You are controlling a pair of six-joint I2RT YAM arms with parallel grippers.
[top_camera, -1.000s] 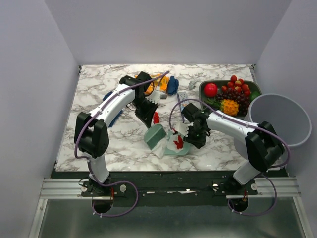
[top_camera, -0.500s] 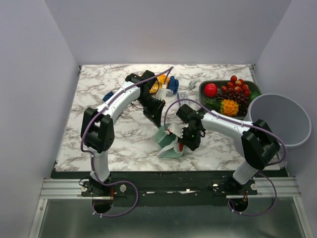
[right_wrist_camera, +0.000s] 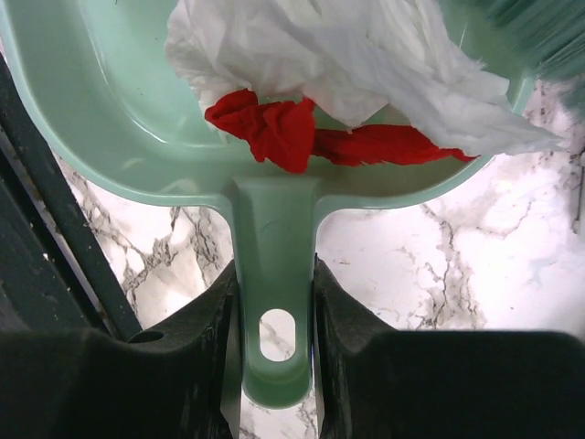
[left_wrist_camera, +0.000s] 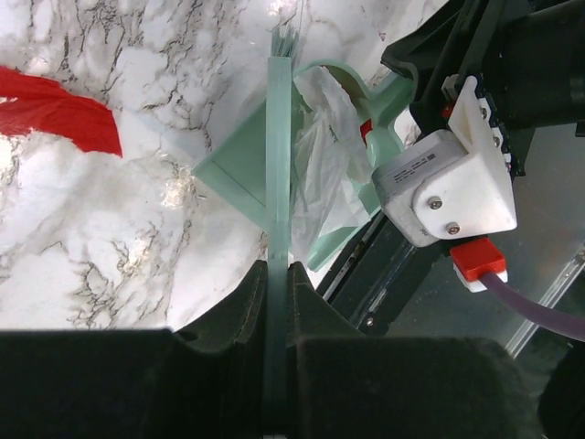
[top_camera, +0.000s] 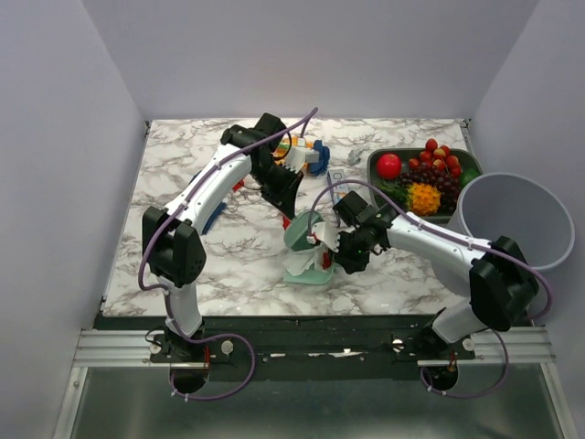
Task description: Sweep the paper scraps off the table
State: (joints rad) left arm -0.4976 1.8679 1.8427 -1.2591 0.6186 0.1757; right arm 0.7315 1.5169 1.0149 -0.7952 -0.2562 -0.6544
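My left gripper (left_wrist_camera: pixel 277 270) is shut on the thin handle of a pale green brush (left_wrist_camera: pixel 277 183), whose head (top_camera: pixel 302 231) rests at the dustpan's mouth. My right gripper (right_wrist_camera: pixel 274 283) is shut on the handle of the green dustpan (right_wrist_camera: pixel 110 119), which lies low over the table (top_camera: pixel 183 146) near its front middle (top_camera: pixel 309 267). In the pan lie red paper scraps (right_wrist_camera: pixel 274 128) under a crumpled white sheet (right_wrist_camera: pixel 366 55). One red scrap (left_wrist_camera: pixel 55 114) still lies on the marble beside the brush. A dark blue scrap (top_camera: pixel 212 219) shows beside the left arm.
An orange snack bag (top_camera: pixel 297 151) and a blue item (top_camera: pixel 318 155) sit at the back behind the left wrist. A dark tray (top_camera: pixel 468 165) with a round red fruit (top_camera: pixel 388 165) and grapes stands at the right. A grey bin (top_camera: pixel 512 219) stands off the table's right edge.
The left arm swung the brush right and up against the dustpan. The red scrap that lay by the brush is still at about that spot. The dustpan shifted slightly left.
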